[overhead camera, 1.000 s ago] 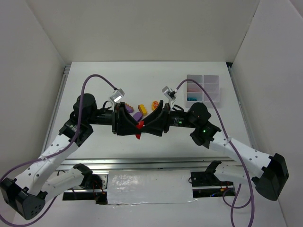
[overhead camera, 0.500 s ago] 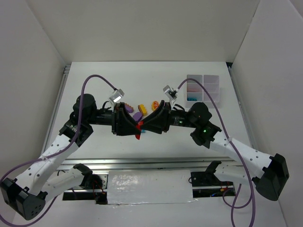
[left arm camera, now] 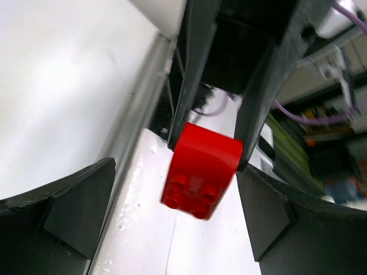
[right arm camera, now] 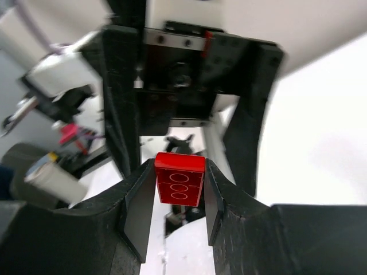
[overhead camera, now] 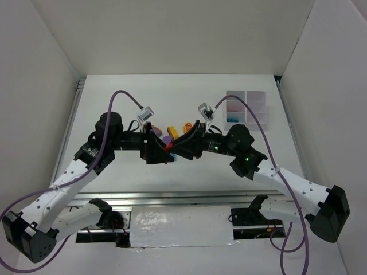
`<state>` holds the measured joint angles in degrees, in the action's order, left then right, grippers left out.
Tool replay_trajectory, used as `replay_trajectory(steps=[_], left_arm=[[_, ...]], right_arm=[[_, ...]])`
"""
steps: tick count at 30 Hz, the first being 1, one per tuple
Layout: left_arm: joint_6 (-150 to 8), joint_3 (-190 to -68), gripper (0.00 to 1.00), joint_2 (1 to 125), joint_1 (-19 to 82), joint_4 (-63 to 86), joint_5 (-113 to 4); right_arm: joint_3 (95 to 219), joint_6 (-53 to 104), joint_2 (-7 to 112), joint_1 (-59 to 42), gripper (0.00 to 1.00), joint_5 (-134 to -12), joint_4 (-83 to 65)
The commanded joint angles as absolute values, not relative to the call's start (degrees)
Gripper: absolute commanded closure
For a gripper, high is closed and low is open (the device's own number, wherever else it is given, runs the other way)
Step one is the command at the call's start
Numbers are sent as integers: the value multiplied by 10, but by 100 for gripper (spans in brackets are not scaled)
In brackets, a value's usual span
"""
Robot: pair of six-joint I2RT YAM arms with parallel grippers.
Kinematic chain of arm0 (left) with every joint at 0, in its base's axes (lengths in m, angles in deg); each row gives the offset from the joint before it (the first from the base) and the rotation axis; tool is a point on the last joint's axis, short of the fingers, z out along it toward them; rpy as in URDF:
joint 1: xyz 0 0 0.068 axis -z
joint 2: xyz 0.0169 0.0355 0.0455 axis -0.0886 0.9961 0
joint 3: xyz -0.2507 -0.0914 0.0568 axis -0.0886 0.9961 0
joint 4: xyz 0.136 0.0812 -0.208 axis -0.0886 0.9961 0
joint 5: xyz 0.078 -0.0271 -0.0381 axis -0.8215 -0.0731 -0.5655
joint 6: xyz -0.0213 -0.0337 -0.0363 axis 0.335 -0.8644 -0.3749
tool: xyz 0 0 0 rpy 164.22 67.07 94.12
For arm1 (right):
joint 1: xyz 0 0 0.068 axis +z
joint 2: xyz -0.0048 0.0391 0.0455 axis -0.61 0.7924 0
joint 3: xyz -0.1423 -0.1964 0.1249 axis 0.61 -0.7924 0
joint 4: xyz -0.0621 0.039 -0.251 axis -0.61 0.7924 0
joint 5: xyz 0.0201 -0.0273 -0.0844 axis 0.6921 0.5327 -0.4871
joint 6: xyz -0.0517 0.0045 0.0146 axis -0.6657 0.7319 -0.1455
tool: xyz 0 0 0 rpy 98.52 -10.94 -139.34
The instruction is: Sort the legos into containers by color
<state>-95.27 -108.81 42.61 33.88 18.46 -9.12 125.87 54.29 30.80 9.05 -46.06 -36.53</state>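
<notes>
Since a second ago: the left jaws have let go of the red brick (overhead camera: 169, 146) and now stand spread wide. The right jaws have narrowed onto it. Both wrists sit slightly farther from the arm bases, and the brick has gone with them.

Right jaws: clenched on the red brick, one pad (right arm camera: 139, 212) flat on each long side. The right wrist view shows the brick's hollow underside with three rings facing the camera.

Left jaws: released. The fingers (left arm camera: 69, 217) stand well apart on either side of the brick and do not touch it. The left wrist view shows the studded face turned toward that camera.

Brick location: held off the worktop (overhead camera: 114, 97), left of the tray (overhead camera: 256, 97) and well apart from it, nearer the arm bases than the tray is.

Loose legos, all left of the tray and on the worktop:
- purple piece (overhead camera: 166, 139), partly hidden by the jaws
- yellow brick (overhead camera: 171, 132), a little farther from the bases
- orange oval (overhead camera: 187, 126), the closest of the three to the tray

Tray: a cyan piece (overhead camera: 231, 119) lies in the near-left cell. The left middle cell shows a pinkish tint; I cannot tell what is in it.
</notes>
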Motion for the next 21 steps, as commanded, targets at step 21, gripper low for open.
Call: replay_trajectory(steps=[21], left_arm=[[-848,-1152,0,411,336,519,-744]], right_arm=[[1454,658,510,-242,100,-1111,22]])
